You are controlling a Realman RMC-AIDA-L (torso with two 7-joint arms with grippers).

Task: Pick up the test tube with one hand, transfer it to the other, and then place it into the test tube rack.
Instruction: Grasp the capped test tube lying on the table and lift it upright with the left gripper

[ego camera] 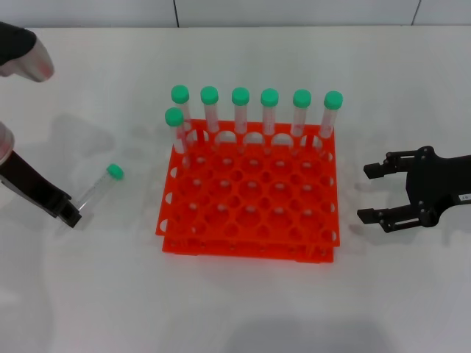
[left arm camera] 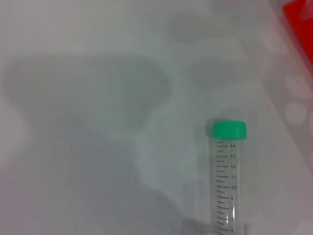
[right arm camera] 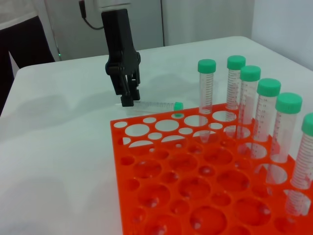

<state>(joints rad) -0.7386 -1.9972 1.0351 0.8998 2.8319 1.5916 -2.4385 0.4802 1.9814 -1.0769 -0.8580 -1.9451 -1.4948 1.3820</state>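
Note:
The test tube (ego camera: 98,187) is clear with a green cap and lies on the white table left of the orange test tube rack (ego camera: 250,213). My left gripper (ego camera: 71,215) comes in from the left edge and is closing on the tube's bottom end, low at the table. The right wrist view shows this gripper (right arm camera: 127,101) at the end of the lying tube (right arm camera: 154,105). The left wrist view shows the tube (left arm camera: 227,176), its cap pointing away. My right gripper (ego camera: 366,193) is open and empty just right of the rack.
Several green-capped tubes (ego camera: 240,110) stand upright along the rack's far rows; they also show in the right wrist view (right arm camera: 266,117). A silver and black arm segment (ego camera: 22,51) is at the far left corner.

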